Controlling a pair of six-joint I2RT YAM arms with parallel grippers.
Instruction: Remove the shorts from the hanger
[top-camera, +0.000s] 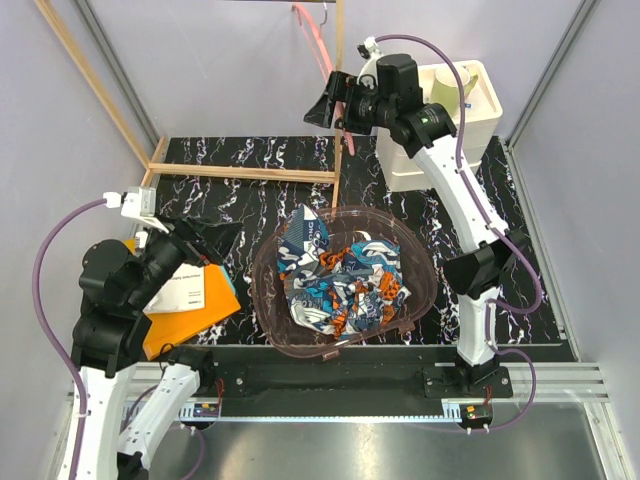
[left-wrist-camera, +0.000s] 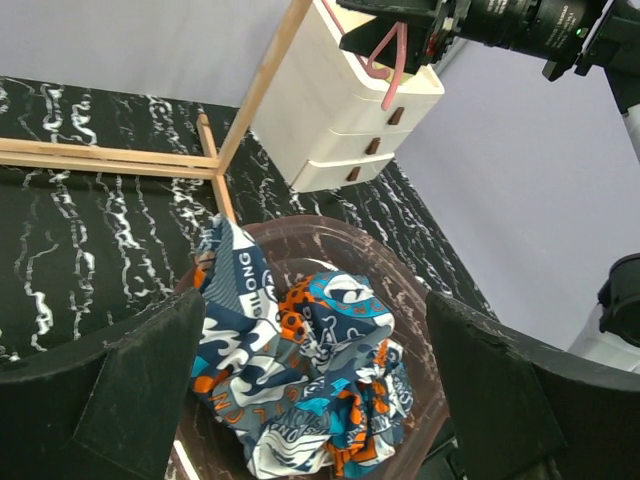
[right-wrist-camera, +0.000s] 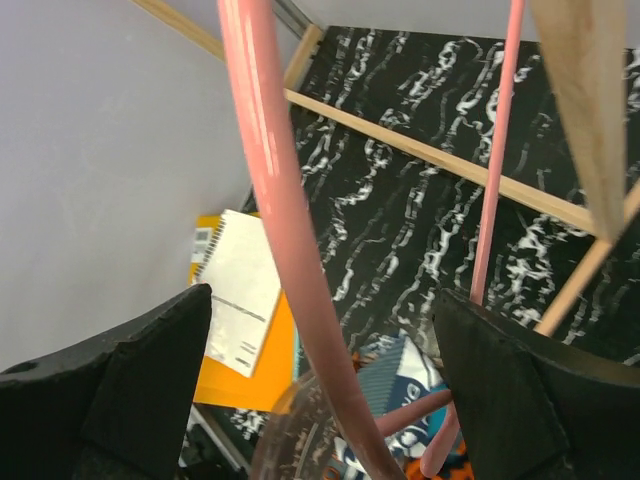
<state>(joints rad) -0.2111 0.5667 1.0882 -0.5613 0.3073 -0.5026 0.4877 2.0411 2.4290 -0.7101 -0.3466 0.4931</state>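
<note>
Shorts (top-camera: 340, 285) lie crumpled in a heap inside a clear brownish bowl (top-camera: 262, 290), fully off the hanger. They are soft cloth in a busy print of blue, teal, orange, white and black, and one flap stands up against the bowl's far wall. The heap is just ahead of and below the left gripper (left-wrist-camera: 315, 330), whose fingers (left-wrist-camera: 120, 400) stand wide apart and hold nothing (a white notebook (top-camera: 190, 288) and an orange folder (top-camera: 185, 325) lie nearer still, under that arm). All of this rests on a black marbled table (top-camera: 500, 200).

Farther out, the right gripper (right-wrist-camera: 322, 300) is raised well above and beyond the bowl, level with the pink hanger (right-wrist-camera: 270, 190). Its fingers (right-wrist-camera: 530, 400) are spread wide too. One arm of the hanger passes between them and appears to touch neither. The hanger is bare and hangs beside the upright of a wooden frame (top-camera: 240, 172). Behind that gripper stands a white drawer unit (top-camera: 455, 110).

Only the overhead view shows both arms, the bowl and the hanger together, and how far apart the shorts and hanger are. Only the left wrist view shows the print up close, with white lettering on the raised flap, and the drawer fronts with their small brown handles. Only the right wrist view shows the gap on each side of the hanger arm. The shorts appear there as a small corner far below.
</note>
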